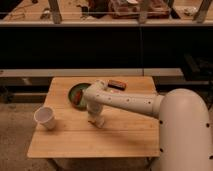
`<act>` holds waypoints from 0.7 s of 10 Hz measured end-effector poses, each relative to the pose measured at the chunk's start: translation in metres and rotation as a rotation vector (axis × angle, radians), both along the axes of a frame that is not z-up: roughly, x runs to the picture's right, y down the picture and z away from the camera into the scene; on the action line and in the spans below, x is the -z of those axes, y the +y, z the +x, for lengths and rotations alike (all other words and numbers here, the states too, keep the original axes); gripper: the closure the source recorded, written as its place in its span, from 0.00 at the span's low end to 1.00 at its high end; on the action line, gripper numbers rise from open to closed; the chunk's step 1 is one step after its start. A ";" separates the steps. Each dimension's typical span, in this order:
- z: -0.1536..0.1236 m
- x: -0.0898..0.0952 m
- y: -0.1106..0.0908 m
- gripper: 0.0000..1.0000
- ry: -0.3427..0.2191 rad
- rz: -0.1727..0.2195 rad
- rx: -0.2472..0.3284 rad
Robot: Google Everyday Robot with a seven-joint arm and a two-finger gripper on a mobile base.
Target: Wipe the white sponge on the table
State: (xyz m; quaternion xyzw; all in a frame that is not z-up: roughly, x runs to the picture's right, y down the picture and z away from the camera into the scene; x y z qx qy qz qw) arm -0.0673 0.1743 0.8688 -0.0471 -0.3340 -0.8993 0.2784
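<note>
Hand [94, 116] is down at the sponge [98, 122], mid-table [125, 136], right of the cup [45, 118]. Whether it clamps the sponge I cannot tell. Wiping looks underway, with more strokes likely left.

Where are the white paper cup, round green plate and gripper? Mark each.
White paper cup [45, 118], camera view, side wall.
Round green plate [70, 94], camera view, left rim.
Gripper [95, 119], camera view, tip, low over the middle of the light wooden table [125, 136].

The tool [94, 118], down on the table [125, 136], largely hides the white sponge [99, 122].
</note>
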 end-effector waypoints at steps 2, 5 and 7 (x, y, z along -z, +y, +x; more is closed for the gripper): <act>0.008 0.011 0.009 0.93 -0.020 0.013 -0.001; 0.055 0.034 0.034 0.93 -0.032 0.038 0.020; 0.102 0.044 0.050 0.93 -0.023 0.053 0.007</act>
